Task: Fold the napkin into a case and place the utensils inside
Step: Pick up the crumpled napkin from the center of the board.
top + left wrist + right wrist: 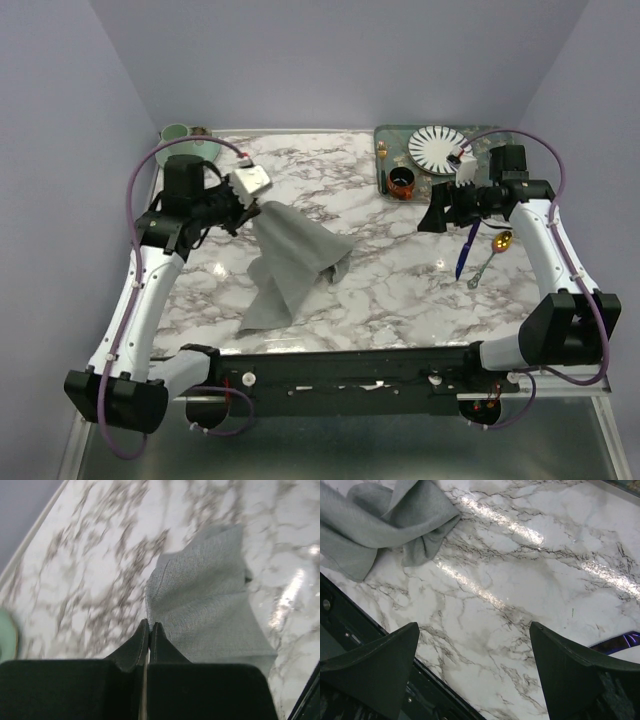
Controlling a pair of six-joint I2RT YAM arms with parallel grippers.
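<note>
The napkin [293,262] lies left of the middle of the desk [400,290], crumpled and not formed into a case. Its 12 o'clock corner is pinched by the left tool [255,203], which is closed on the cloth. From there the cloth hangs and spreads toward 6 o'clock, and a fold is bunched at its 3 o'clock side.

The pinch itself is shown closest in the left wrist view: the left tool [149,627] has its tips pressed together on a narrow edge of the napkin [205,600], and pleats fan away from them. The right wrist view shows the right tool [474,632] spread wide with nothing between its fingers and only bare marble under them. In that view the napkin [395,515] sits at 10 o'clock, and a sliver of blue handle is cut by the frame at 4 o'clock.

The utensils are seen whole only from above. A blue-handled piece [466,250] and a spoon [490,262] lie just beside each other at 3 o'clock on the desk, near the right tool [437,215]. At 1 o'clock a tray [385,135] carries a striped plate [435,147], with a fork [382,153] and a cup [401,183] at its left side. A green cup on a saucer stands at 11 o'clock.

Napkin and utensils are well apart, with bare marble between them. The napkin's low end lies near the desk's 6 o'clock edge, and the spoon lies near the 3 o'clock edge.
</note>
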